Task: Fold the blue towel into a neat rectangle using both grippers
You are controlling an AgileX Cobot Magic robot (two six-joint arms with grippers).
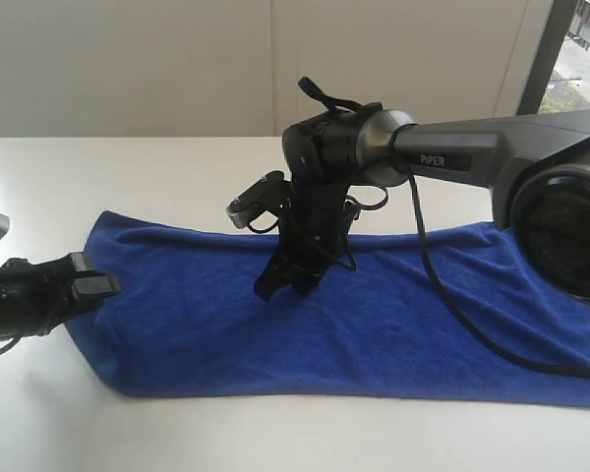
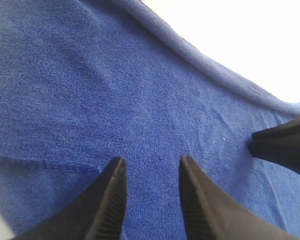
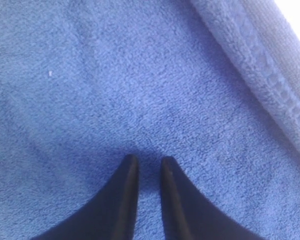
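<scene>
One blue towel (image 1: 393,324), flat. Left gripper (image 2: 150,161): 9 o'clock end, jaws apart, empty. Right gripper (image 3: 149,159): centre, tips on cloth, likely pinning; narrow gap, grip unclear.

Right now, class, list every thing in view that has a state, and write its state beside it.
blue towel: spread flat as a long strip on the table, gripped by neither claw.
left claw: open, empty, low at one end of the towel.
right claw: fingers narrowly parted, empty, pointing down at the towel's middle.
table: white, bearing the towel.
</scene>
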